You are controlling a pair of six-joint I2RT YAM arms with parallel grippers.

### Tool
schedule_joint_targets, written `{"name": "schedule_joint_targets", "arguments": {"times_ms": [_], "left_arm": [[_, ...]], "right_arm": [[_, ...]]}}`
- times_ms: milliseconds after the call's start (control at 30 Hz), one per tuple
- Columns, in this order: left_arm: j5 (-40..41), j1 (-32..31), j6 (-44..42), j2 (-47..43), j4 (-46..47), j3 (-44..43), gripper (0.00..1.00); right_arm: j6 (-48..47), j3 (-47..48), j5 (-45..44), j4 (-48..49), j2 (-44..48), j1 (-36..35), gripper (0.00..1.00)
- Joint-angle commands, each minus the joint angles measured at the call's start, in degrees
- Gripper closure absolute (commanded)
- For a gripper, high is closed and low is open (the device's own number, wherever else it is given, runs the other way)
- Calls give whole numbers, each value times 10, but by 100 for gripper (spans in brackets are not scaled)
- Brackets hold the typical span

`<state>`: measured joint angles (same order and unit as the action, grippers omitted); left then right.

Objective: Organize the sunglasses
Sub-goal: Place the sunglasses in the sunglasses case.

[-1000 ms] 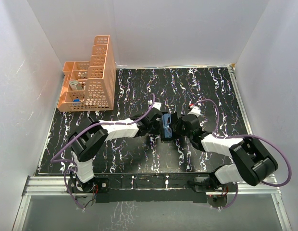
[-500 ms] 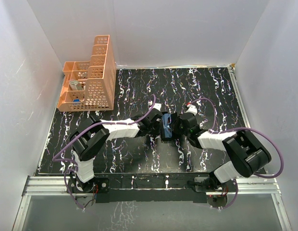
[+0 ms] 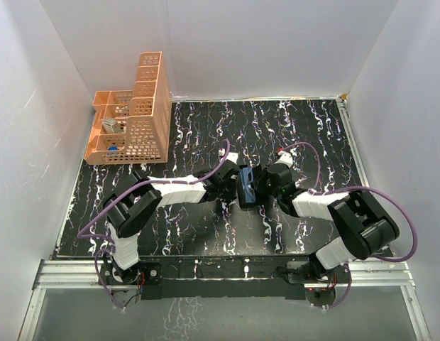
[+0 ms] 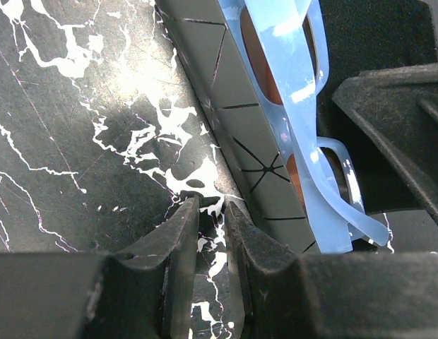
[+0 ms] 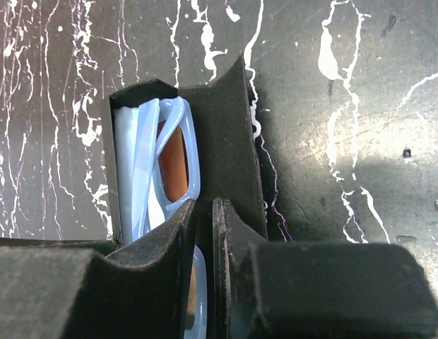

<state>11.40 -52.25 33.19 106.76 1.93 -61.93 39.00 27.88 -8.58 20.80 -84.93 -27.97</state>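
Left wrist view: sunglasses [image 4: 286,63] lie in the open case [image 4: 222,92] on the tabletop [image 4: 78,141], left gripper [image 4: 210,212] nearly closed and empty just beside it. Right gripper [image 5: 205,212] is closed at the case's edge; any pinch unclear.

An orange perforated plastic organizer [image 3: 131,117] stands at my far left corner of the black, white-veined tabletop [image 3: 305,135]. A black folding case [image 5: 229,134] lies open mid-table.
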Motion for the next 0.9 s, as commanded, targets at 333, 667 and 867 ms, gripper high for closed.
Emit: {"name": "schedule_joint_targets", "arguments": {"times_ms": [333,667,867], "left_arm": [[3,0,-2,-8,-3,-5,79],[4,0,-3,-7,-2,-6,79],[3,0,-2,-5,-2,-5,79]], "right_arm": [[-12,50,8,30,-28,7,85],[-11,51,16,38,-38,8,90],[-9,50,28,41,-40,7,91]]}}
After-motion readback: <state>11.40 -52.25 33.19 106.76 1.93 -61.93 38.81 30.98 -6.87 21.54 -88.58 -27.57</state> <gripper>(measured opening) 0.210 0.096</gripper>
